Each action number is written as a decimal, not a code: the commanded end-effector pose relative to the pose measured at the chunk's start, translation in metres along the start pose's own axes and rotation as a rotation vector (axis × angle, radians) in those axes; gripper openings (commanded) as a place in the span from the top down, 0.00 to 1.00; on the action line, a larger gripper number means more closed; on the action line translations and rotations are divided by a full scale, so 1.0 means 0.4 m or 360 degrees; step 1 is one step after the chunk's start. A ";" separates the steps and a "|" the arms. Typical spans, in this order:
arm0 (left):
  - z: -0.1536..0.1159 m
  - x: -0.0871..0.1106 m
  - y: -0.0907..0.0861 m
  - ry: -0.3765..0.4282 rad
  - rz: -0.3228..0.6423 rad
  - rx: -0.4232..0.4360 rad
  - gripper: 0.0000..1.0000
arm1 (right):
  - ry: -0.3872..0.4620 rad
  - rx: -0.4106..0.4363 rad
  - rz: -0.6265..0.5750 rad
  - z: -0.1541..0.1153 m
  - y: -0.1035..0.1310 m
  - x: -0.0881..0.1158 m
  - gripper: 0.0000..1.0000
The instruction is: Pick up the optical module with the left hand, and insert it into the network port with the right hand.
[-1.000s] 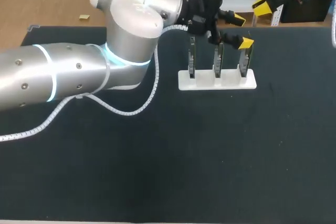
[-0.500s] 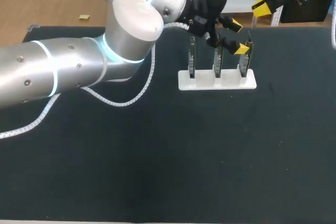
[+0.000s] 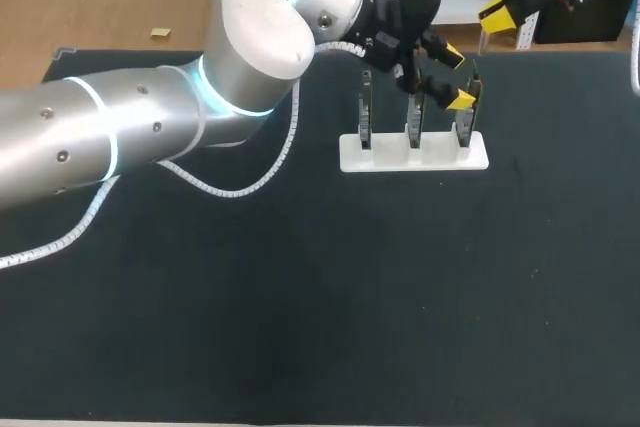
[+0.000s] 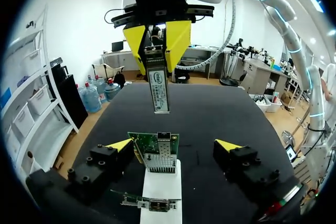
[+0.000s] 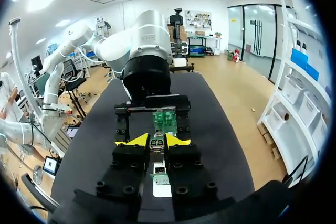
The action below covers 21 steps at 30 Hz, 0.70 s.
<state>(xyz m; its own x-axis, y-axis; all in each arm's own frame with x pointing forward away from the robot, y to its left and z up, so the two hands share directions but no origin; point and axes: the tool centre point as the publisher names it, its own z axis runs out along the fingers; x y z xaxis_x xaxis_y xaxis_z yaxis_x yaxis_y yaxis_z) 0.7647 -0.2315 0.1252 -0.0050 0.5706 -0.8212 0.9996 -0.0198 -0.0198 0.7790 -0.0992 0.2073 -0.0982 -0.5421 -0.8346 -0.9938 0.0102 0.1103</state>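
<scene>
Closing in on the right-hand board (image 3: 466, 107): over the last second the left claw (image 3: 456, 76) has slid down and slightly left in the head view, from just above the board's top edge to level with it. The arm's big elbow has shifted slightly up and to the right in the frame. The right claw (image 3: 499, 12) has not shifted from the upper right corner.

Left claw: wide, holding nothing. In its own wrist view the two yellow tips stand either side of the board, both clear of it. The board stands upright in the white stand (image 3: 413, 152), its metal port (image 4: 160, 160) facing along the fingers.

Meaning for the task, as a judgement: the pickup is done with, though the module (image 4: 158, 85) sits in the right claw, not the left. The left claw looks set to brace the board while the right does the inserting. Insertion not yet begun.

Right claw: pinched on the module's upper end, module hanging straight down between the yellow tips.

Module relative to the left claw: ahead of it and higher, centred between its fingers and roughly in line with the port. It is apart from the board, with a clear gap of dark table (image 3: 300, 327) showing between the module's lower end and the board's top edge.

Two more boards stand in the stand, to the left in the head view, untouched.
</scene>
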 end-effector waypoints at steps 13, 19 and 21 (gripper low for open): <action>-0.001 -0.004 0.006 0.0038 0.0003 0.0014 0.00 | -0.0004 0.0024 0.0007 -0.001 0.010 0.002 1.00; -0.003 -0.002 0.002 0.0058 0.0014 0.0009 0.00 | -0.0004 0.0019 0.0005 0.001 0.012 0.002 1.00; -0.004 -0.001 0.000 0.0059 0.0012 0.0008 0.00 | -0.0005 0.0019 0.0005 0.001 0.012 0.002 1.00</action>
<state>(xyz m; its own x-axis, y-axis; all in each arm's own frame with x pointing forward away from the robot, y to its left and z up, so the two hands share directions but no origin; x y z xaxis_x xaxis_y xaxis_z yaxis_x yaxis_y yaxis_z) 0.7648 -0.2303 0.1252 0.0052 0.5965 -0.8026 0.9995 -0.0292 -0.0152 0.7770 -0.0997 0.2064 -0.1021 -0.5392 -0.8360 -0.9937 0.0159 0.1111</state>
